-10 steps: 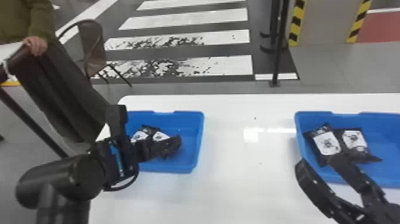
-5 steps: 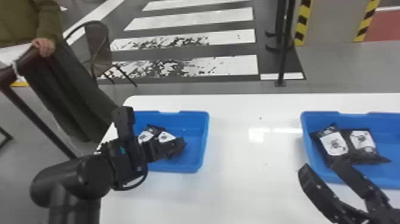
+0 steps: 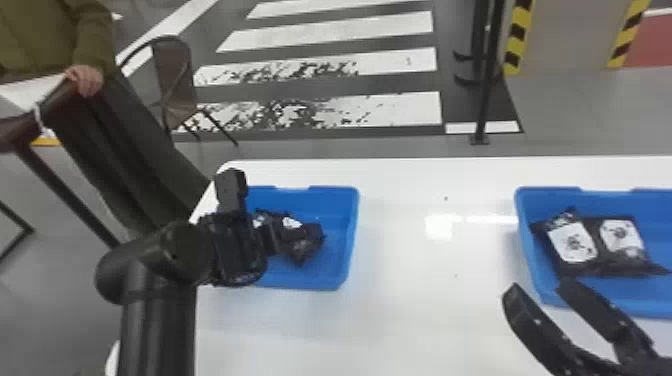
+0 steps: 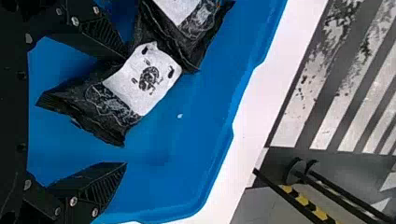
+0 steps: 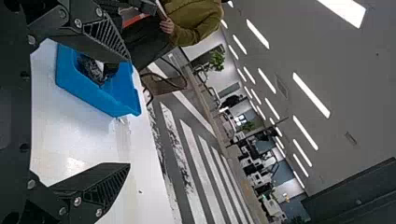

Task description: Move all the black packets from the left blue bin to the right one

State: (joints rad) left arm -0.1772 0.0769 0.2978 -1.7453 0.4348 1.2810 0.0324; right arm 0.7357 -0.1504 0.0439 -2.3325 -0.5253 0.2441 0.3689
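The left hand (image 3: 267, 237), spread, is over the left bin's (image 3: 351, 230) packets (image 4: 147, 81); the right hand (image 3: 538, 288), also spread, is near the right bin's (image 3: 523, 225) 2 packets (image 3: 572, 242).

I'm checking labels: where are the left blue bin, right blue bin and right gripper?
Left blue bin (image 3: 352, 230), head view, right-hand wall.
Right blue bin (image 3: 525, 240), head view, left-hand wall.
Right gripper (image 3: 539, 286), head view, midway between its fingertips.

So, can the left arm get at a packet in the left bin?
Probably yes: the left gripper is open, and a black packet appears partly between its fingers, with no other packet on top.
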